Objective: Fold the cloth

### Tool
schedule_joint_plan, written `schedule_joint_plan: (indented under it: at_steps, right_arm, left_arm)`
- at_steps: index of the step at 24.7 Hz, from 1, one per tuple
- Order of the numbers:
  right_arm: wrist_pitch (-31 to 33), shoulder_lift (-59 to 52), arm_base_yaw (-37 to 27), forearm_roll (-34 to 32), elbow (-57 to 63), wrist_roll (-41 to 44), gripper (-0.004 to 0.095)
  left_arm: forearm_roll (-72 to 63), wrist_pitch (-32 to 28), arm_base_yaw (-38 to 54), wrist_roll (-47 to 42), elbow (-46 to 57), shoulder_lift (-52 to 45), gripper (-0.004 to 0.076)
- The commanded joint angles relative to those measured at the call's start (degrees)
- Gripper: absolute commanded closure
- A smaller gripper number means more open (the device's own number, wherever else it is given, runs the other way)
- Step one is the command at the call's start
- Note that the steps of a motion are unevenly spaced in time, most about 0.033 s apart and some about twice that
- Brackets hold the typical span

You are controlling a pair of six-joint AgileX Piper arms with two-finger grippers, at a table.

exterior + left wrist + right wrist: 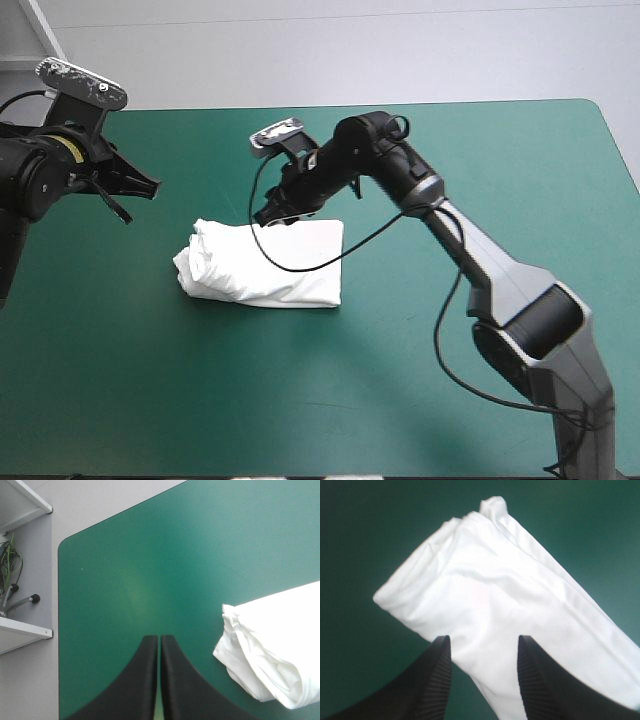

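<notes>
Left end effector [159, 637] raised, 2 fingers [144, 680] pressed together, right end effector [482, 642] raised too, arm outstretched, fingers [431, 680] apart

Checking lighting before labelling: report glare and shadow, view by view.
High view: even light, a thin shadow under the T-shirt's near edge. Left wrist view: a pale sheen on the cover ahead of the shut left fingers, hiding nothing. Right wrist view: the T-shirt glares white ahead of the open right fingers, its creases faint.
</notes>
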Motion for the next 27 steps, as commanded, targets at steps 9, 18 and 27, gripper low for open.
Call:
schedule_joint_plan:
  at_steps: [9, 18, 27]
  right_arm:
    - [-23.92, -26.2, -19.72, 24.62, 51.53, -17.6, 0.0506]
    - [-24.07, -17.9, -20.69, 44.2, 59.22, -32.88, 0.0254]
    - [-20.78, -6.82, -18.99, 50.01, 51.49, -37.32, 0.0327]
  left_arm:
    - [-1.01, -2.89, -0.01, -0.61, -1.56, -1.71, 0.0705]
    - [-3.79, -3.1, -0.01, -0.61, -1.56, -1.71, 0.0705]
    - [-4.95, -2.86, -0.01, -0.61, -1.56, -1.71, 0.0705]
